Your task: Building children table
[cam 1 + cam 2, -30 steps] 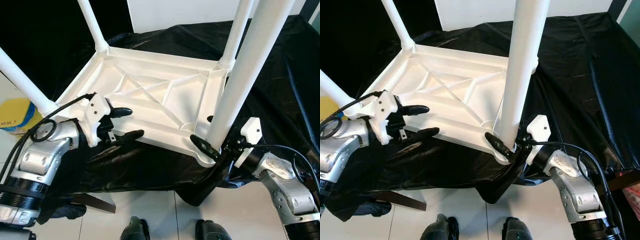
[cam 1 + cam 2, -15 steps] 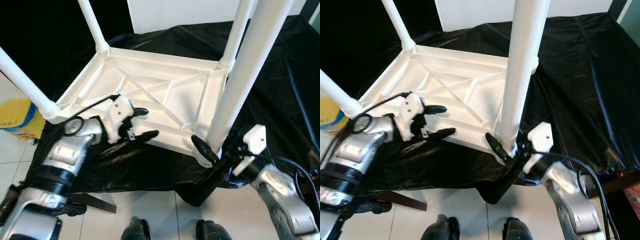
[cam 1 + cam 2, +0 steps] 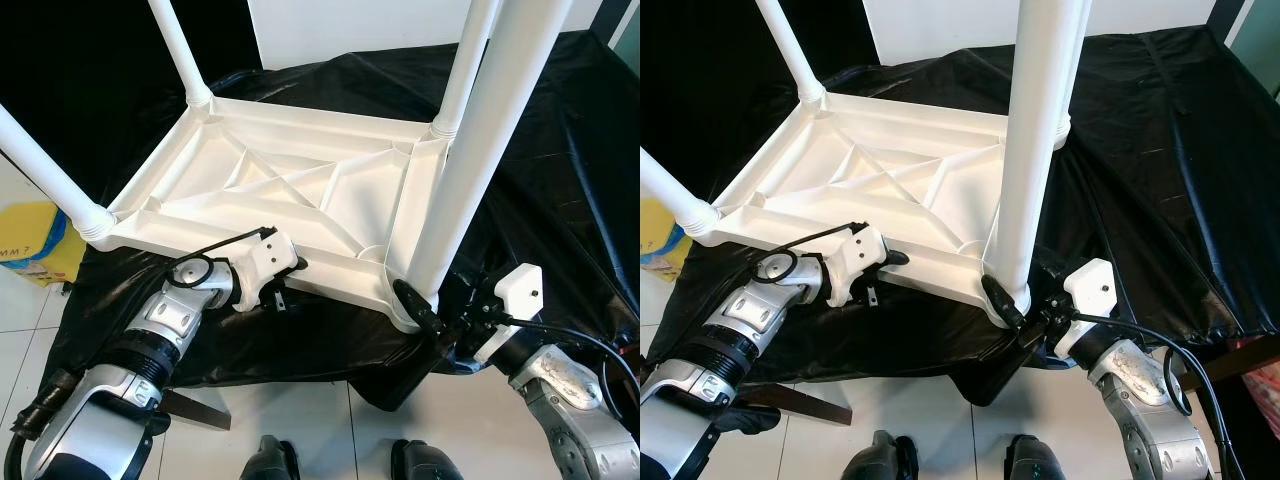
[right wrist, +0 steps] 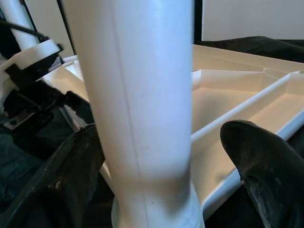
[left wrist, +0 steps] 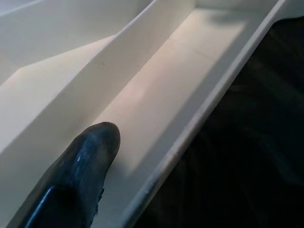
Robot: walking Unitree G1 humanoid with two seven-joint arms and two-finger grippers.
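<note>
The white plastic children's table (image 3: 300, 180) lay upside down on a black sheet (image 3: 560, 160), its ribbed underside facing up, with diagonal braces crossing inside a raised rectangular rim. Four round white legs stood up from its corner sockets: the near-right leg (image 3: 480, 170) rose thick and slightly tilted from the front corner, the far-right leg (image 3: 462, 70) stood behind it, the far-left leg (image 3: 180, 50) leaned outward at the back corner, and the near-left leg (image 3: 45, 165) slanted away towards the left edge. The near rim (image 5: 190, 137) ran as a shallow channel just above the sheet.
</note>
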